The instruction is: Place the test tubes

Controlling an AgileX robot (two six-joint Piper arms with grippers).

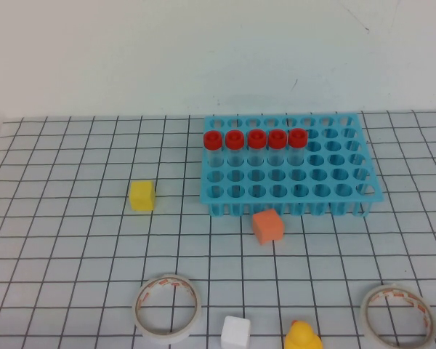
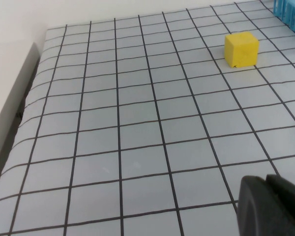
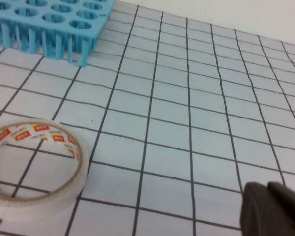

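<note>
A blue test tube rack [image 1: 327,182] stands on the gridded table right of centre. Several red-capped test tubes [image 1: 256,139] stand upright in a row in its second row from the back. Neither arm shows in the high view. My left gripper [image 2: 265,183] is shut and empty, low over bare grid squares, well short of the yellow cube [image 2: 241,48]. My right gripper [image 3: 266,188] is shut and empty too, hovering over the table beside a tape roll [image 3: 34,164], with the rack's corner [image 3: 83,29] further off.
A yellow cube [image 1: 142,195] lies left of the rack and an orange cube [image 1: 267,225] just in front of it. Along the near edge are two tape rolls [image 1: 167,307] [image 1: 398,314], a white cube [image 1: 235,331] and a yellow duck [image 1: 303,337].
</note>
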